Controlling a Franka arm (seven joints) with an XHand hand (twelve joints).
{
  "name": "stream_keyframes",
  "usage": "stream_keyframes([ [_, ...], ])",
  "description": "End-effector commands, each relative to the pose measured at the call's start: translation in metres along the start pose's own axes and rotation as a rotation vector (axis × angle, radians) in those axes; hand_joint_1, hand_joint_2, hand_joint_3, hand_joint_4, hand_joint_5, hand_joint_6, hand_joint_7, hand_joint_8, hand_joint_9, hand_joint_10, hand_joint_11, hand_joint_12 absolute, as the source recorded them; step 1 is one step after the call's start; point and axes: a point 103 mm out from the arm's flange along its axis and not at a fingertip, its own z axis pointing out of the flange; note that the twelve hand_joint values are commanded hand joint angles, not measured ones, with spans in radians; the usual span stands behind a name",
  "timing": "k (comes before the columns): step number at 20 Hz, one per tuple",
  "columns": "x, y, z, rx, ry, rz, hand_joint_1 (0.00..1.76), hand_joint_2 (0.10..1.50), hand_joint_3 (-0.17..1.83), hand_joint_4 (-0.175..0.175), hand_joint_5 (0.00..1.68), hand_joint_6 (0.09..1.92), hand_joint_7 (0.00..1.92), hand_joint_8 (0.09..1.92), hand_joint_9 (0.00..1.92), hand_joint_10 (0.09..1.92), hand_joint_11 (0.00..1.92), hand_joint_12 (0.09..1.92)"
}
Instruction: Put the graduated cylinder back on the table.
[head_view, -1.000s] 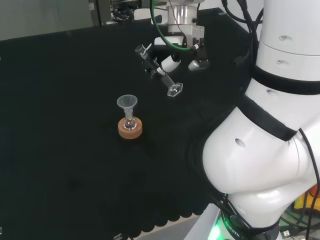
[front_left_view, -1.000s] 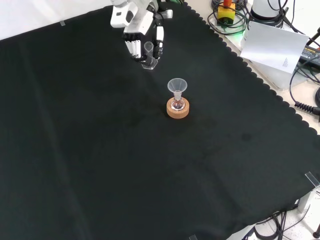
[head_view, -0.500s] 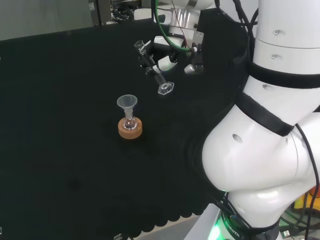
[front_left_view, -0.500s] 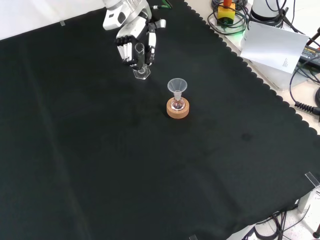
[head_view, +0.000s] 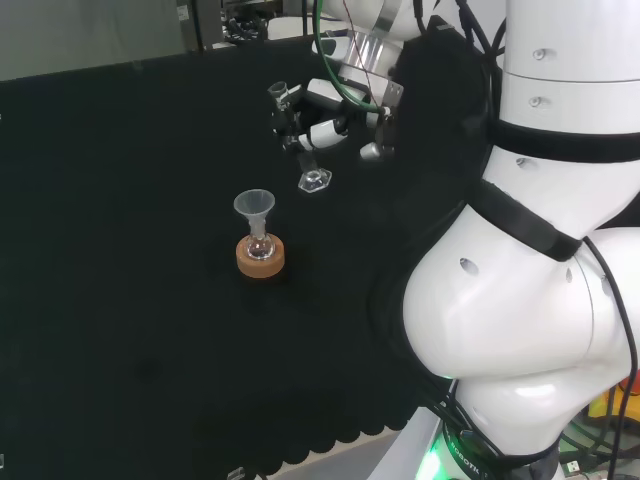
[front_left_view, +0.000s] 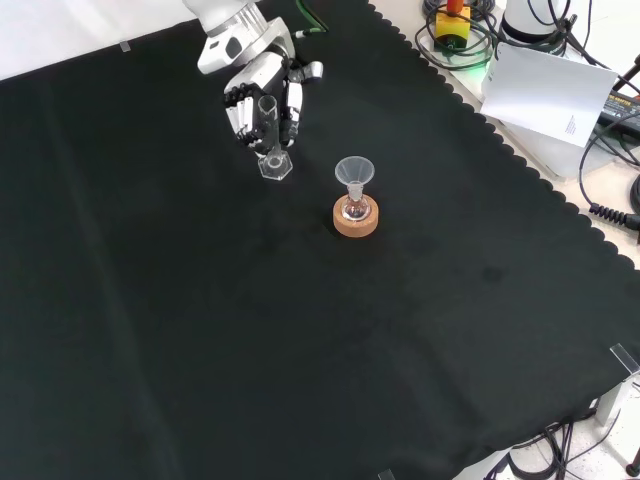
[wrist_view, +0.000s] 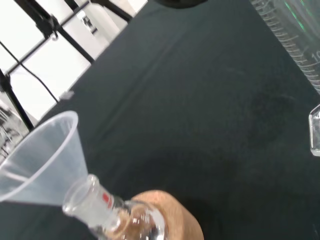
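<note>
Nearest in the front view: bare black cloth (front_left_view: 330, 360), scalloped along its right edge. Farther in, a cork ring (front_left_view: 355, 218) flat on the cloth, carrying a small clear flask (front_left_view: 353, 209) with a clear funnel (front_left_view: 354, 172) upright in its neck. Same group left of centre in the head view: cork ring (head_view: 260, 256), flask (head_view: 260, 243), funnel (head_view: 254, 206). Close and large in the wrist view: funnel (wrist_view: 37, 160) seated in the flask's neck (wrist_view: 107, 212), cork ring (wrist_view: 170, 210) beneath.

Beyond the flask and to the left in the front view, the graduated cylinder (front_left_view: 269, 133), clear, gripped in the hand (front_left_view: 255, 95). Black-and-white fingers curled round the tube's upper part, thumb on the other side. Cylinder nearly upright, slightly tilted, hexagonal foot (front_left_view: 273, 167) lowest, held clear above the cloth, not touching it. In the head view, cylinder (head_view: 300, 140) slanted, mouth up and left, foot (head_view: 314, 180) down and right, near the funnel yet apart from it; hand (head_view: 325, 115) just to its right. In the wrist view, the cylinder's graduated wall (wrist_view: 295, 40) and part of its foot at the edge.

Farthest back in the front view, a white link of the arm (front_left_view: 225, 20) above the hand.
</note>
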Motion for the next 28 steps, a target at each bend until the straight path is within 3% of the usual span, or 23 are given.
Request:
stream_keyframes([
  [1, -0.011, 0.013, 0.011, -0.072, 0.030, -0.030, 1.26, 1.13, 0.00, -0.175, 0.93, 1.07, 0.97, 1.06, 1.42, 0.12, 1.19, 0.76],
  [15, -0.027, 0.023, 0.036, -0.152, 0.033, -0.054, 1.25, 1.15, 0.00, -0.175, 0.90, 1.11, 0.94, 1.10, 1.39, 0.10, 1.13, 0.79],
  [21, -0.034, 0.026, 0.045, -0.159, 0.060, -0.050, 1.24, 1.16, 0.00, -0.175, 0.88, 1.14, 0.91, 1.13, 1.37, 0.09, 1.11, 0.82],
  [28, -0.041, 0.026, 0.048, -0.214, 0.108, -0.042, 1.24, 1.16, 0.00, -0.175, 0.87, 1.16, 0.90, 1.16, 1.36, 0.09, 1.10, 0.83],
])
